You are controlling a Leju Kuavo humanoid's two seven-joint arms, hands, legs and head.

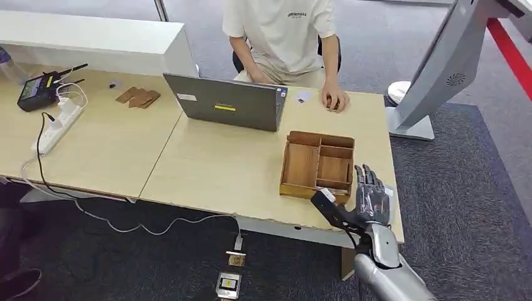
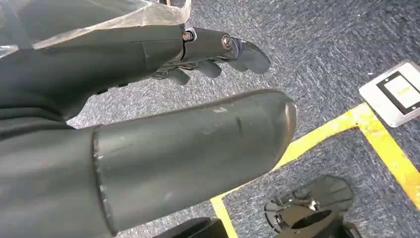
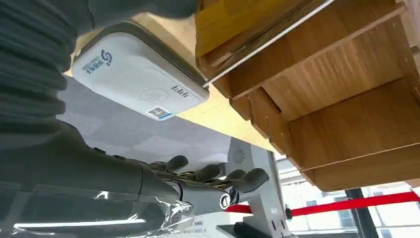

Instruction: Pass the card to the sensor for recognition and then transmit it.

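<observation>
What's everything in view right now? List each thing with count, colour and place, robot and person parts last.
wooden tray: 1, brown, table's right end
card reader: 1, white, beside tray
laptop: 1, grey, before the person
power strip: 1, white, table's left
handheld device: 1, black, far left
wooden pieces: few, brown, left of laptop
floor socket: 1, silver, carpet
person's hand: 1, on table
right hand: 1, dark, open, by tray
left hand: 1, dark, over carpet
</observation>
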